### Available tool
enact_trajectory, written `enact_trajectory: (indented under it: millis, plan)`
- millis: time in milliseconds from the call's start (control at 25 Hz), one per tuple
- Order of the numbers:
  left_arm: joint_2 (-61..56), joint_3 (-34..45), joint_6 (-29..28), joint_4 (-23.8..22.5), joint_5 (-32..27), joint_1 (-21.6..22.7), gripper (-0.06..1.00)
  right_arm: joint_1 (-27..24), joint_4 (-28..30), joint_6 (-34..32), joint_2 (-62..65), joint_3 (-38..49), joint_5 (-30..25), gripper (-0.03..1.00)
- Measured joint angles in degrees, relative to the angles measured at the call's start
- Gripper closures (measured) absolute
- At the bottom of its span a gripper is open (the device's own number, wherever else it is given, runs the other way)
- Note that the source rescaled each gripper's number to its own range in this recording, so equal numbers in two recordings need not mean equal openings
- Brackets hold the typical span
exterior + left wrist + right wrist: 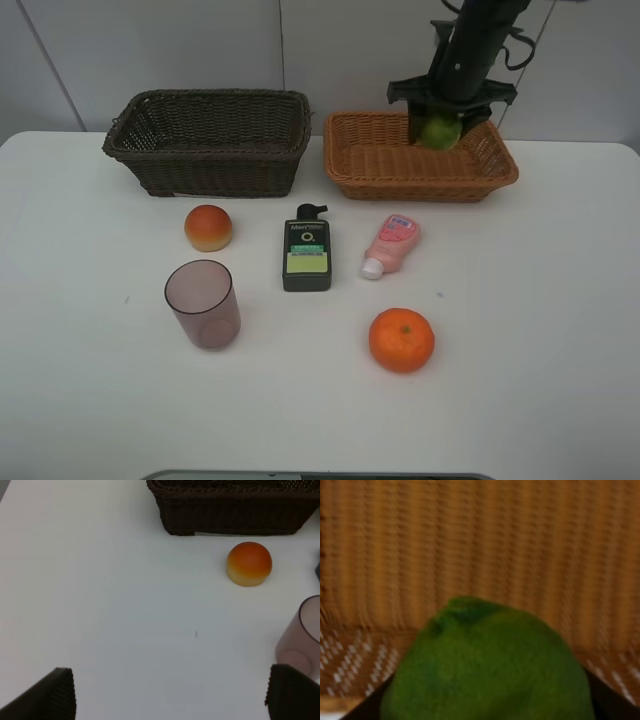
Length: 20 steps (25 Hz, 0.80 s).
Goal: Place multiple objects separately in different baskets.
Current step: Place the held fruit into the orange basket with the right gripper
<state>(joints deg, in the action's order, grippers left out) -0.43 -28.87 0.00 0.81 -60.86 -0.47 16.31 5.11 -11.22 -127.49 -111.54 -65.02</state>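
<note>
Barely begun: right claw (pixel 441 128) pinches the green fruit (pixel 438 134) over the tan basket (pixel 372 168), left claw (pixel 172 697) spread; orange (pixel 401 340), peach (pixel 208 227), cup (pixel 203 303), bottle (pixel 307 250) and tube (pixel 392 243) wait on the worktop (pixel 530 330)

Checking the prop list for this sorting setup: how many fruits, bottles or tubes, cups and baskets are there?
Fruits: 3 (orange, peach-like fruit, green fruit)
Bottles and tubes: 2 (black bottle, pink tube)
Cups: 1 (mauve cup)
Baskets: 2 (dark brown basket, tan basket)
Total: 8

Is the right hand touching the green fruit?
Touching. In the exterior high view the right hand grips the green fruit from both sides, with no gap, over the light basket.
</note>
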Motion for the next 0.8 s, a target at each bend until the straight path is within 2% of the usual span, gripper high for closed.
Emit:
enact_trajectory:
  millis: [200, 520, 800]
  plan:
    - [0.0, 0.0, 0.0, 0.0, 0.0, 0.0, 0.02, 1.0, 1.0, -2.5, -6.4, -6.5, 2.9, 0.48]
    - [0.0, 0.0, 0.0, 0.0, 0.0, 0.0, 0.02, 1.0, 2.9, -4.6, -10.3, -6.8, 9.4, 0.48]
    - [0.0, 0.0, 0.0, 0.0, 0.0, 0.0, 0.02, 1.0, 3.0, -4.7, -12.4, -6.8, 10.5, 0.48]
